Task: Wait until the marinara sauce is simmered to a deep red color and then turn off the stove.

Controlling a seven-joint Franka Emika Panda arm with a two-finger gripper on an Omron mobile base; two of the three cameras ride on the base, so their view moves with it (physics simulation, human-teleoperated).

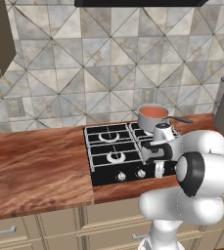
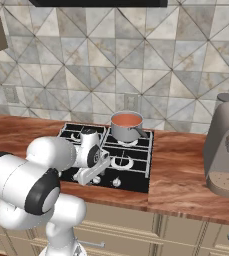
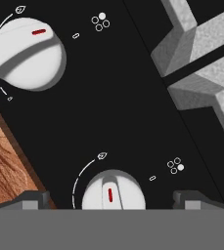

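One saucepan [image 1: 152,117] with a long dark handle stands on a back burner of the stove [image 1: 108,151], the burner nearest the grey coffee machine [image 2: 226,150]. The sauce [image 2: 126,120] inside it is a smooth orange-red disc. The stove has four burners under silver-grey grates. The arm bends low over the stove's front edge, and the gripper [image 3: 111,200] hangs just above the knob row with its two fingers spread wide, holding nothing. In the hand view two white knobs show on the black panel: one knob [image 3: 112,191] lies between the fingertips [image 3: 28,200], and a second knob [image 3: 28,54] sits farther along the row, beside the wooden counter [image 1: 35,166]
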